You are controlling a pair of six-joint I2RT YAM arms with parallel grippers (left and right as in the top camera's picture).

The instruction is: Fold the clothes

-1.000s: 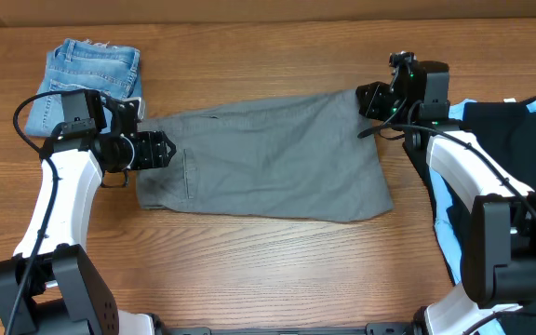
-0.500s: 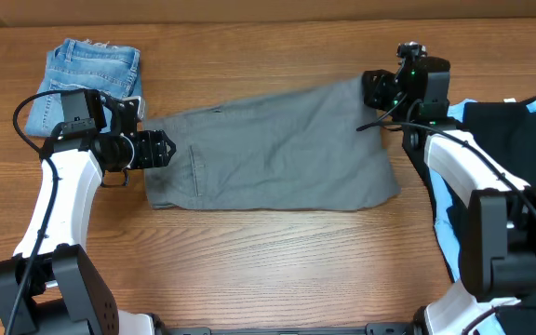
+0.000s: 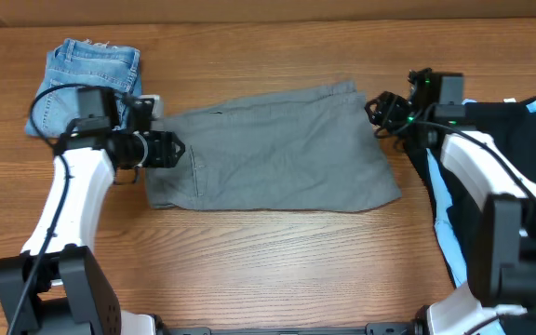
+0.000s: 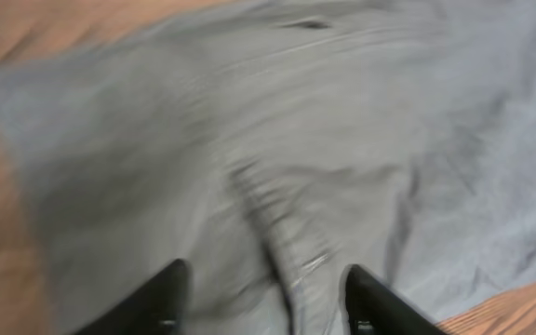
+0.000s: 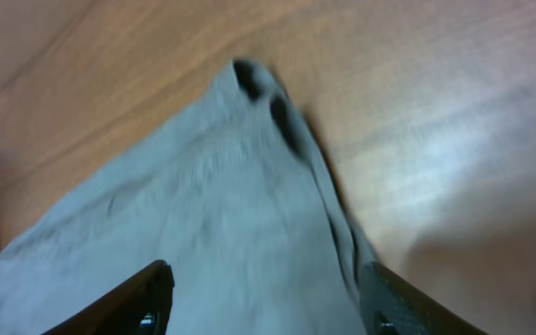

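Wooden table (image 3: 268, 270): grey shorts (image 3: 268, 154) beneath parted fingers (image 4: 152, 302)

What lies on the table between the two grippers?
Only the grey shorts, lying flat from the left gripper at one end to the right gripper at the other; the overhead view shows it.

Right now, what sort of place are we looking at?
Probably a robot test bench for garment folding, not a home: bare wooden table, left arm and right arm working over it, grey shorts spread flat, denim shorts and a black garment set aside.
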